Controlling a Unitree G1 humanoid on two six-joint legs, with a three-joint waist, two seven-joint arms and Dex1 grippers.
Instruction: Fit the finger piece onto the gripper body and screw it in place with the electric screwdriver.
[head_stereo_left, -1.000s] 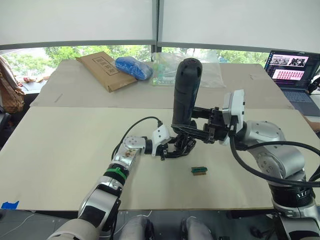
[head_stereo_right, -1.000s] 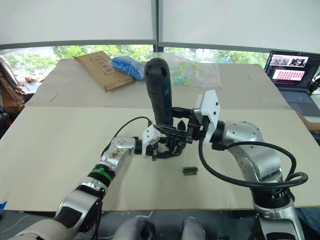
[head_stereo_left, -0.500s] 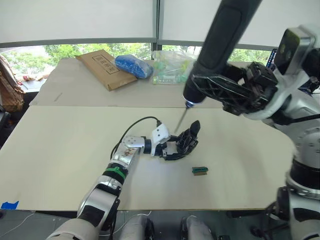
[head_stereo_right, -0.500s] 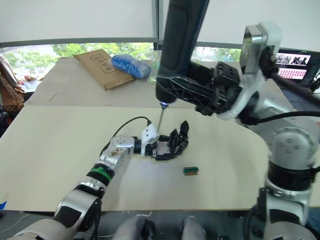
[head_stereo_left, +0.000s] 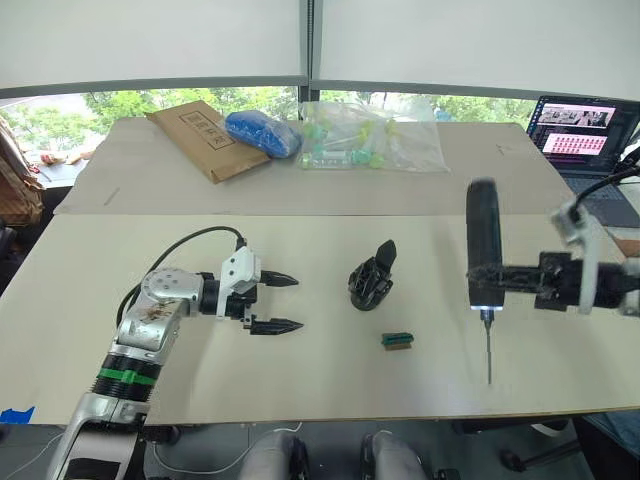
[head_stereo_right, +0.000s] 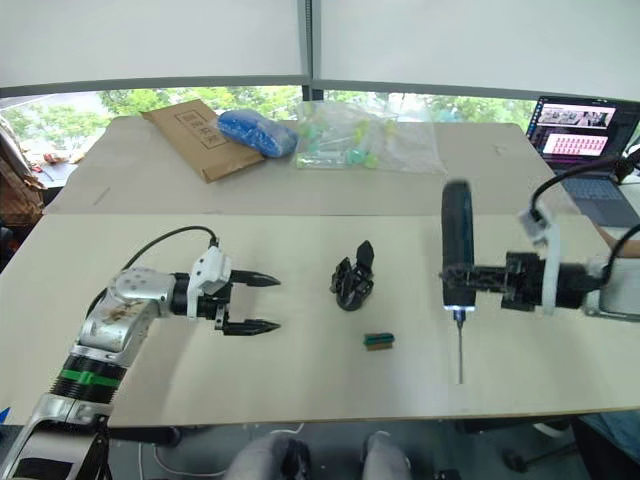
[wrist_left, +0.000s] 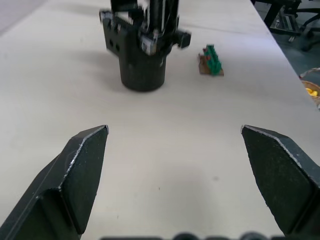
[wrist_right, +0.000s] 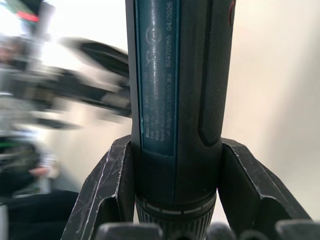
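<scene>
Left eye view: 1 gripper body (head_stereo_left: 371, 283) stands upright at frame centre on the table (head_stereo_left: 300, 380), 1 small green block (head_stereo_left: 397, 340) just below-right of it. Left gripper (head_stereo_left: 283, 304), centre-left, fingers spread, nothing in them, well apart from the body. Right gripper (head_stereo_left: 482, 281), centre-right, clamps 1 electric screwdriver (head_stereo_left: 484, 260), bit pointing down.

Left wrist view: 2 fingertips (wrist_left: 82, 165) wide apart; body and block beyond.

Right wrist view: 2 fingers (wrist_right: 107, 185) pinch the screwdriver casing.
</scene>
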